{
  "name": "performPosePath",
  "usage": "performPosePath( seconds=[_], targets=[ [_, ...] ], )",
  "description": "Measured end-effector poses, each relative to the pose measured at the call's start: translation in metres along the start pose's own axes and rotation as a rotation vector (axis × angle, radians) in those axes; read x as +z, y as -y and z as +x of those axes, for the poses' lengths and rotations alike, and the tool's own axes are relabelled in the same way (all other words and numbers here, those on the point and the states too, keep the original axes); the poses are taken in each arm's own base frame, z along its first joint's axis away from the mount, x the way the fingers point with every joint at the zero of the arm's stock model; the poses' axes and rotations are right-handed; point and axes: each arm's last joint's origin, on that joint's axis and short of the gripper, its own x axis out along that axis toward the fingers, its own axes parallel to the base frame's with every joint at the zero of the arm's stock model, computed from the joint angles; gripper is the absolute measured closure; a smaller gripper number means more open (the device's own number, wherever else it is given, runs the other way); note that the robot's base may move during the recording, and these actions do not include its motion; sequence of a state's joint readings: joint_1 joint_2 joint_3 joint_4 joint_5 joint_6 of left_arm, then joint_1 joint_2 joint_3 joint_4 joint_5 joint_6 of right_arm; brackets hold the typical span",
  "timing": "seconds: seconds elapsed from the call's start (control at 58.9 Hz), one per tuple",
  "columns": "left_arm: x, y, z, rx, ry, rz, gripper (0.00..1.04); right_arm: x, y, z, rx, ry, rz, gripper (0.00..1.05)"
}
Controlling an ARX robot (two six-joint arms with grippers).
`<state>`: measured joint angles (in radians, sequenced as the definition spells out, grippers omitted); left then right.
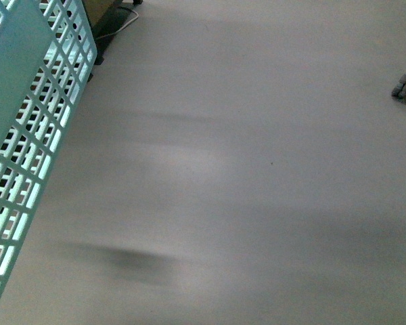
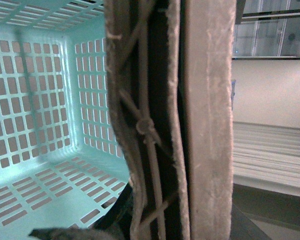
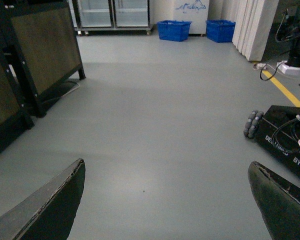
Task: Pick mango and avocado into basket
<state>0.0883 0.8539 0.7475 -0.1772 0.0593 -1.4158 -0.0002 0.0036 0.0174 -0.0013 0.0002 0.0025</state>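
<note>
Basket [image 1: 27, 135]: aqua plastic, rectangular slotted walls

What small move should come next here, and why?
Probably turn the robot to search for the fruit. No mango or avocado shows in any view, only floor. The basket, apparently gripped by the left gripper, looks empty where its inside shows. The right gripper is open and holds nothing, so there is nothing to reach for yet.

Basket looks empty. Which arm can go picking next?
Probably the right: its fingers are wide open, holding nothing. The left arm sits close at the basket. No fruit shows.
</note>
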Motion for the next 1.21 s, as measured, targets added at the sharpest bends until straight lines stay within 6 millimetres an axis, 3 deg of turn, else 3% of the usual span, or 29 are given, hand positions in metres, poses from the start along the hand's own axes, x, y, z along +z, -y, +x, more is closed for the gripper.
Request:
performPosePath(
  seconds=[1.205],
  targets=[
    [0.0000, 0.0001, 0.0000, 0.000, 0.000, 0.001, 0.89, 0.0000, 0.0000, 0.0000, 0.000, 0.000, 0.001, 0.09]
  ],
)
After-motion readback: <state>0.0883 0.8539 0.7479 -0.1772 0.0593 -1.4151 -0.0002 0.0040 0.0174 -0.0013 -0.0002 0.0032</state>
